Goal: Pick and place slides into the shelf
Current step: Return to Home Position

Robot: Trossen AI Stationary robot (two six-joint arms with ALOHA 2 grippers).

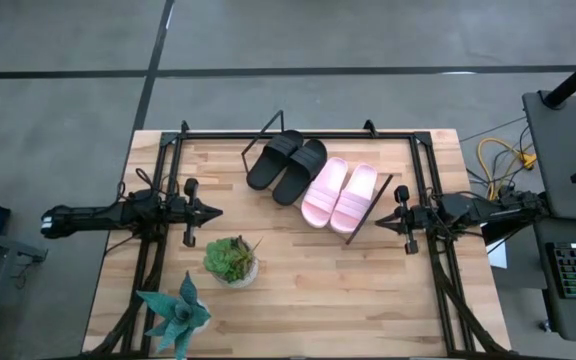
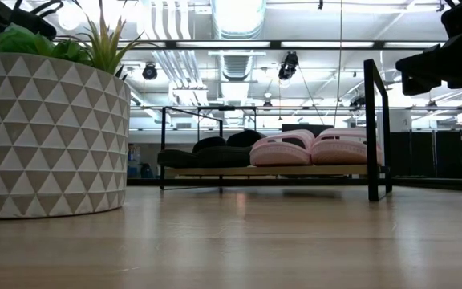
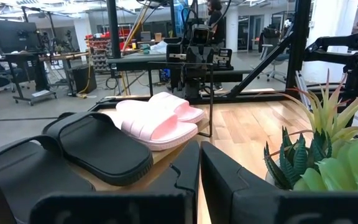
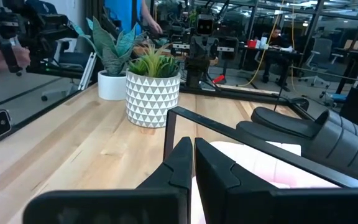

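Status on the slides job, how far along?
Done: both black slides and both pink slides lie side by side on the shelf. In hand: nothing; the left gripper and right gripper are shut and empty, out at either side. Left: all four are shelved, so likely only parking the arms.

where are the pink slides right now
High view: the two pink slides lie side by side on the right half of the shelf, directly right of the black pair.
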